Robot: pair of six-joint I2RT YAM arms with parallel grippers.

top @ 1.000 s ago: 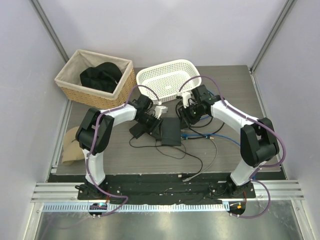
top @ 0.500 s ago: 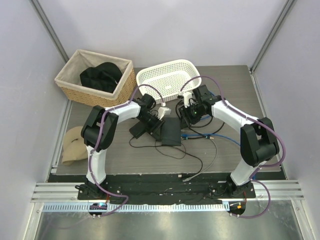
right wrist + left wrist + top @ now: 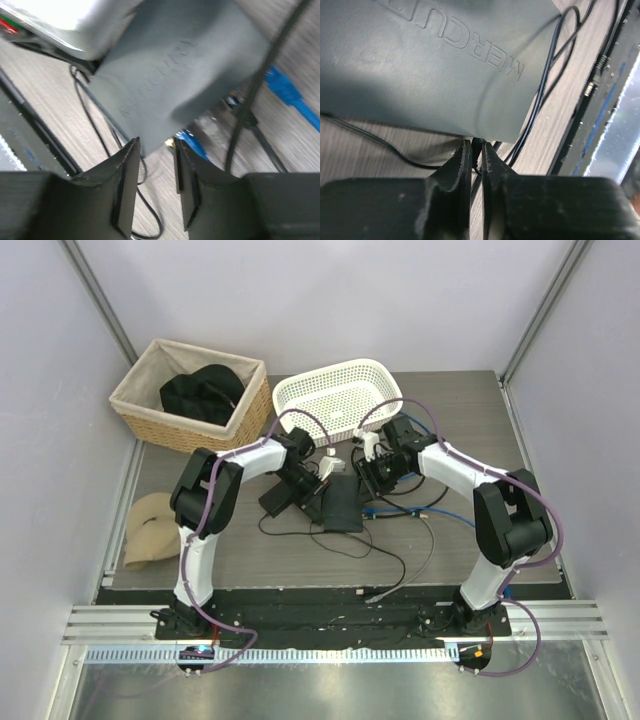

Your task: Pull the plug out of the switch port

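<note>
The switch (image 3: 342, 502) is a flat matte-black box lying mid-table; in the left wrist view it fills the top of the frame as the switch (image 3: 435, 65) with raised lettering. A small black plug (image 3: 476, 148) sticks out of its near edge. My left gripper (image 3: 476, 150) is shut on that plug, one finger on each side. In the top view the left gripper (image 3: 322, 472) is at the switch's near left corner. My right gripper (image 3: 156, 145) stands open, its tips astride a corner of the switch (image 3: 170, 75), beside a blue plug (image 3: 192, 142).
A wicker basket (image 3: 190, 395) holding black cloth stands back left, a white plastic basket (image 3: 335, 395) behind the grippers. A black adapter brick (image 3: 280, 498) lies left of the switch. Black cables (image 3: 370, 550) and blue cables (image 3: 440, 510) trail over the table. A tan object (image 3: 150, 525) lies far left.
My left gripper has stayed at the switch's edge and its jaws have closed onto the black plug. The right arm has barely shifted.
</note>
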